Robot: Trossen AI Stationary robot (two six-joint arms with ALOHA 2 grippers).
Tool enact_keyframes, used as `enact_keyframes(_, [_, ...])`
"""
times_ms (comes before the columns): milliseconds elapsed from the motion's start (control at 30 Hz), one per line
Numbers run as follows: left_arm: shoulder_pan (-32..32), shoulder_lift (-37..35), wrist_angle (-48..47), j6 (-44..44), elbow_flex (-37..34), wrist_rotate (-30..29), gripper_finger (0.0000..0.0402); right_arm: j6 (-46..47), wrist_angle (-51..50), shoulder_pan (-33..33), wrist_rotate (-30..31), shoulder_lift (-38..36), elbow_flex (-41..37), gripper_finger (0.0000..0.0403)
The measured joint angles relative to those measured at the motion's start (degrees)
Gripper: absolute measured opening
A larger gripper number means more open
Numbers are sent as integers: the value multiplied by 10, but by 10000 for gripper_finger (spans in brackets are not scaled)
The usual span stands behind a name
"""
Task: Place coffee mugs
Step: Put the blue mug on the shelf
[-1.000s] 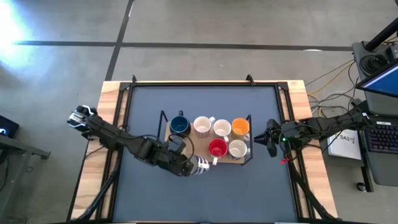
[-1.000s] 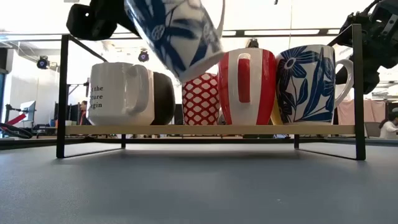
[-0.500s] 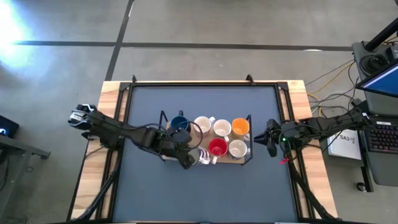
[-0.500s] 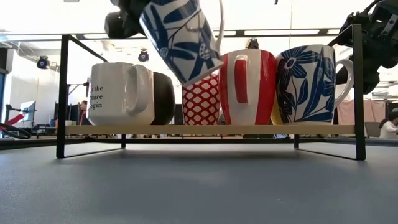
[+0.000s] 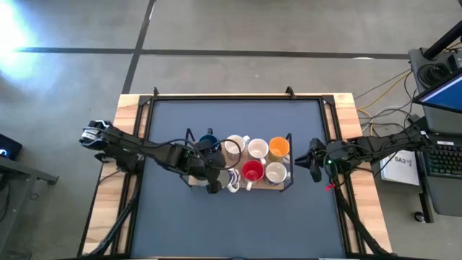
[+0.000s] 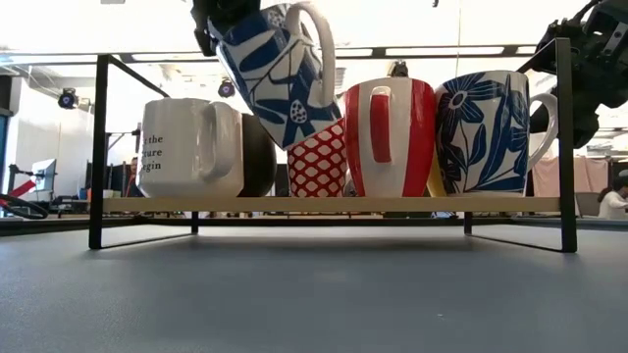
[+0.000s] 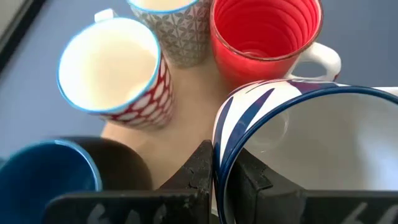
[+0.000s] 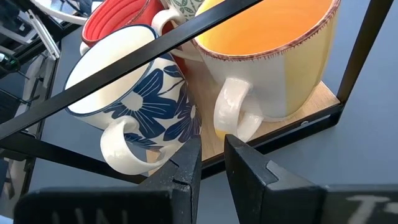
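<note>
A black wire-framed wooden rack [image 6: 324, 204] on the dark table holds seven ceramic mugs, among them a red ribbed mug [image 7: 267, 34]. The left gripper [image 7: 225, 177], fingers clenched on its rim, hangs a white mug with blue leaves [image 6: 273, 69] tilted over the rack's free spot. Rigid, glazed, probably slippery and chippable. The right gripper [image 8: 208, 163] waits beside the rack, narrowly parted and empty.

White mug [image 6: 188, 147], at 9 o'clock on the rack [image 6: 329, 204] in the low view: black lettering is printed on its side, partly cut off; "the", "ure" and "gin" are read. No other text is legible.
</note>
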Motion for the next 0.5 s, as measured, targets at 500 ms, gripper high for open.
enact_keyframes(500, [30,19,41,142,-10,48,12,0,0,0,0,0,0,59])
